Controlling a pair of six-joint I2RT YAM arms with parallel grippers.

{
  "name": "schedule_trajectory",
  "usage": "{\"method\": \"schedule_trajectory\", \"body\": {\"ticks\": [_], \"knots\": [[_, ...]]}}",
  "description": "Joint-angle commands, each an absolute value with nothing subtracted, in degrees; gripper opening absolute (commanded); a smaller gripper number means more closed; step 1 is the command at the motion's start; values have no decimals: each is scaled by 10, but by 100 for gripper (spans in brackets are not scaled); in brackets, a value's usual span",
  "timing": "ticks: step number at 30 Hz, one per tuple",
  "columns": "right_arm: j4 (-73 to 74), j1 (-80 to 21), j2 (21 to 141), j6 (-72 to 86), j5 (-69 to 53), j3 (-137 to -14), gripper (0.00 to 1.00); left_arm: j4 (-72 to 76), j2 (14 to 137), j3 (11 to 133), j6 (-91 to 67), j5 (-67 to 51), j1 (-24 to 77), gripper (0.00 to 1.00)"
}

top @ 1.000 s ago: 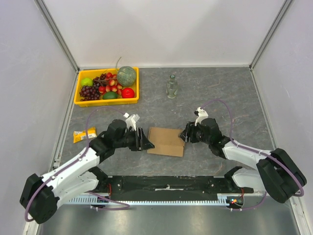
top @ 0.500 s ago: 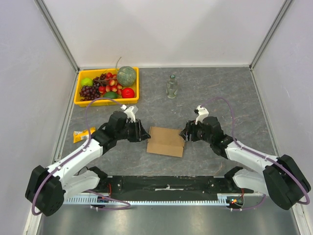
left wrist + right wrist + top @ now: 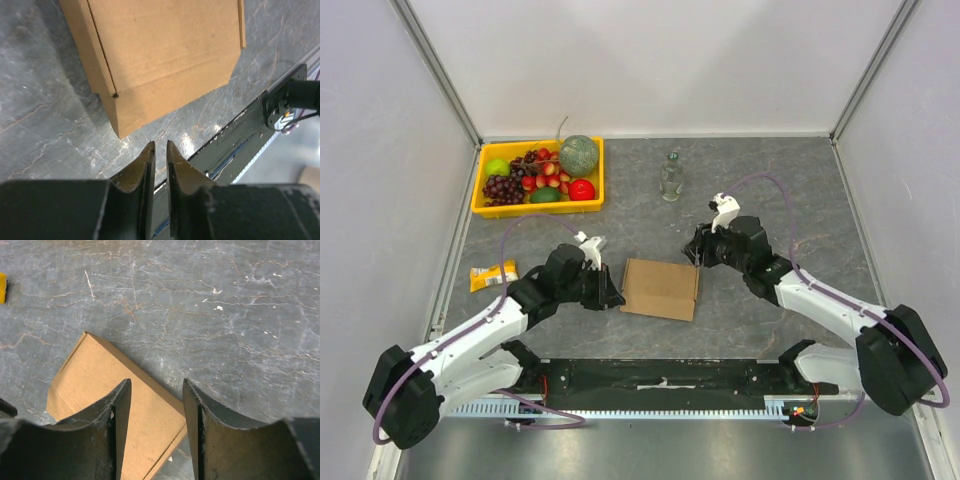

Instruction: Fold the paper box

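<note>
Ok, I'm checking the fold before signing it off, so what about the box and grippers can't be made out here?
- Paper box underside and inside: hidden in every view by its own top panel.
- Its far end, left wrist view: cut off by the top edge.
- Its near part, right wrist view: covered by the fingers of the right gripper.
- Left gripper: in the top view its fingertips are too small and dark to separate.

Place: a robot test cell in a lab.
Enclosure: plain white panels [image 3: 650,60] on aluminium posts [image 3: 438,72] walled three sides.
Bench: a grey stone-patterned bench [image 3: 770,190] carried the left arm [image 3: 470,345] and right arm [image 3: 825,305], bolted at its near edge.
Props: a yellow tray [image 3: 535,209] of fruit sat at the back.
</note>
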State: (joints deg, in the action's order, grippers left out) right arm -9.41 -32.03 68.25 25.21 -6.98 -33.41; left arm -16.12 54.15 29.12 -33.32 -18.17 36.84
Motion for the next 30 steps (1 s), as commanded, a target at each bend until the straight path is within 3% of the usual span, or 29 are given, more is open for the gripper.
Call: {"method": "schedule_trajectory", "body": {"ticks": [1, 10, 30], "knots": [[-148, -322, 719, 240, -140, -368, 51, -149, 546, 277, -331, -177, 395, 20], [-212, -352, 798, 239, -226, -396, 48, -123, 571, 267, -341, -163, 410, 18], [-266, -383, 893, 258, -198, -395, 47, -78, 634, 254, -347, -114, 409, 18]]}}
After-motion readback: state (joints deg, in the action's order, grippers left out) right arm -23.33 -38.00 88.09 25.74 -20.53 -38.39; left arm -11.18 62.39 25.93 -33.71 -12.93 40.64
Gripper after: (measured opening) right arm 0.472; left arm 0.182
